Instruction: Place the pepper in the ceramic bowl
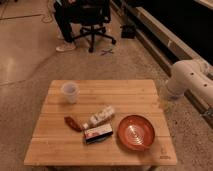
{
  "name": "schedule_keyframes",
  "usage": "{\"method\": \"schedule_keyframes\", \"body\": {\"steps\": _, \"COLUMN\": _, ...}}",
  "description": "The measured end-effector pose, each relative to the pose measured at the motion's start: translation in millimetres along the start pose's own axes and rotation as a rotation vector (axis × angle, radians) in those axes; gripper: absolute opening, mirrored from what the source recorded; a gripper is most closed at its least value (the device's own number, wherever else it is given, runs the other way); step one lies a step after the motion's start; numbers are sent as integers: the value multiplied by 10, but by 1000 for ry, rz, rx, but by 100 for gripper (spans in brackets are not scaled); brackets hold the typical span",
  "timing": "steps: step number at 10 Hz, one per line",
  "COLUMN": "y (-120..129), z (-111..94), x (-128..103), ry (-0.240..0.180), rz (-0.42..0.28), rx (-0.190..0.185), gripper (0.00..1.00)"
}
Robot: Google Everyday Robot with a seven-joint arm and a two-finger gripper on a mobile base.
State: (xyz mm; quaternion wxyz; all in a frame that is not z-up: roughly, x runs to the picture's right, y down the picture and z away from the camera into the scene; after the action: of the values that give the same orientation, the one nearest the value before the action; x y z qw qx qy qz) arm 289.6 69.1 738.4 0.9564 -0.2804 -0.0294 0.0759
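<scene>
Lying on the wooden surface (131,93), the tapered dark-red pepper (72,123) sits apart from the glossy, ringed ceramic bowl (136,133); the hand is only faintly in view, state untellable

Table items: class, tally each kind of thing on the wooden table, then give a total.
Cup: 1
Bottle: 1
Box: 1
Pepper: 1
Ceramic bowl: 1
Total: 5
Gripper: faintly in view at the end of the arm, right of the table.
</scene>
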Motion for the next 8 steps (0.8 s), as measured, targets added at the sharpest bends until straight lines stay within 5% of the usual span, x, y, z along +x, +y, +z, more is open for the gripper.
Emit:
{"method": "schedule_keyframes", "body": {"steps": 2, "y": 12, "z": -6, "x": 99, "ry": 4, "rz": -5, "rx": -7, "gripper": 41}}
{"method": "schedule_keyframes", "body": {"steps": 6, "y": 20, "z": 77, "x": -126, "ry": 2, "rz": -5, "rx": -2, "gripper": 41}}
{"method": "schedule_keyframes", "body": {"steps": 8, "y": -6, "z": 19, "x": 1, "ry": 3, "rz": -7, "rx": -3, "gripper": 41}}
